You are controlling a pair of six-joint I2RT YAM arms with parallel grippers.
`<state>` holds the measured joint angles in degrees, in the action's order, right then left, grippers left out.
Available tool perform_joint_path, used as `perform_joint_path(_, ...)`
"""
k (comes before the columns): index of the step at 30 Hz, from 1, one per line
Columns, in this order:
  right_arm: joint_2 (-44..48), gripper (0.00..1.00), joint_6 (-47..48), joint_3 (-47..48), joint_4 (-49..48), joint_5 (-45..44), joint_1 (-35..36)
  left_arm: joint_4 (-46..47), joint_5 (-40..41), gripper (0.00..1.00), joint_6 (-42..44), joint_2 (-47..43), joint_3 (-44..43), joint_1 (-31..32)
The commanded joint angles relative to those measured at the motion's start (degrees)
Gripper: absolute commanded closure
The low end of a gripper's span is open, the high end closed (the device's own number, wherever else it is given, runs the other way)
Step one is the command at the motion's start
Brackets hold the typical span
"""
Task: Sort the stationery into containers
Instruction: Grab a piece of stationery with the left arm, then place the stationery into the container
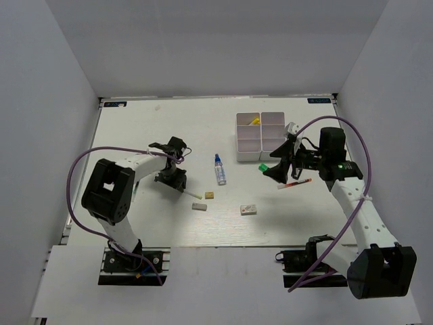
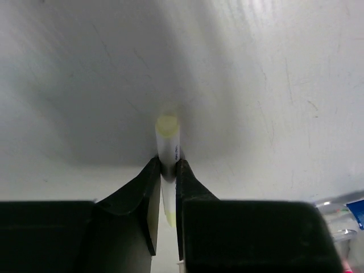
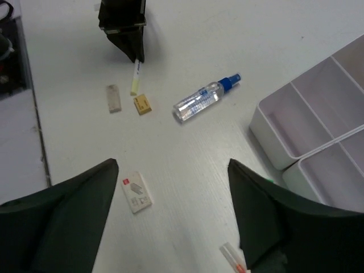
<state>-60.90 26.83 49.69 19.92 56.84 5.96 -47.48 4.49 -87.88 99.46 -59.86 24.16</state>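
White worktop [image 1: 155, 128] under both arms, where I see the left pincer [image 2: 168, 170] clamped on a yellow-capped white pen [image 2: 168, 142] beside the tan eraser [image 1: 210, 195], well apart from the white tray [image 1: 247, 156], and the right pincer [image 3: 172, 166] gaping wide and empty near that tray.

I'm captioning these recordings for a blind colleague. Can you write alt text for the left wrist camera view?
The left gripper is shut on a yellow-capped white pen, which points away from the camera with the white table behind it. The black fingers press the pen's barrel from both sides. A sliver of a clear bottle shows at the lower right edge.
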Motion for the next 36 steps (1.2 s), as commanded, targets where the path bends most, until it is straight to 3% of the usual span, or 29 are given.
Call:
perform_joint_path(1,1.6,0.13,-1.3,-0.6,0.5,-1.6,-0.2,-0.2,6.3,0.80,2.5,0.8,-0.6,-0.3)
perform_joint_path(3,1.7,0.10,-4.0,-0.6,-0.1,-4.3,-0.2,1.4,7.9,0.90,4.8,0.1,-2.1,-0.3)
perform_joint_path(7,2.0,0.10,-4.7,-1.0,0.2,-8.1,-0.5,4.2,10.7,0.98,10.4,-2.0,-6.9,-0.3)
perform_joint_path(11,2.0,0.12,-3.6,-1.7,0.7,-9.9,-0.8,10.1,10.6,1.00,21.1,-2.6,-14.3,1.1)
perform_joint_path(14,1.4,0.36,-4.3,-2.3,1.1,-11.3,-0.9,24.1,-1.1,1.00,35.5,-3.1,-15.5,1.6)
perform_joint_path(16,0.9,0.83,-4.2,-2.5,2.0,-11.7,-1.1,34.3,-10.6,1.00,43.3,-3.1,-16.3,2.2)
perform_joint_path(17,0.8,0.97,-4.6,-2.7,2.1,-13.1,-1.1,37.3,-13.8,1.00,46.0,-2.5,-17.9,2.2)
perform_joint_path(18,0.8,1.00,-4.9,-3.1,2.3,-13.8,-1.1,40.9,-17.2,1.00,50.0,-1.4,-19.0,2.7)
perform_joint_path(22,0.8,1.00,-5.2,-3.9,2.8,-17.4,-1.6,48.9,-24.6,1.00,57.9,2.0,-24.9,3.4)
perform_joint_path(25,1.0,1.00,-4.8,-4.6,3.7,-18.8,-1.9,51.7,-25.3,1.00,62.5,6.3,-33.4,4.7)
perform_joint_path(31,1.8,0.97,-4.8,-5.7,3.9,-19.7,-3.0,52.2,-24.4,1.00,71.5,17.1,-45.9,6.4)
perform_joint_path(33,2.1,0.96,-4.9,-5.9,3.9,-19.7,-3.4,53.0,-27.3,1.00,75.2,19.1,-47.0,7.0)
perform_joint_path(36,2.3,0.96,-4.9,-6.2,3.8,-19.5,-3.9,51.8,-25.3,0.99,79.9,22.4,-50.8,7.6)
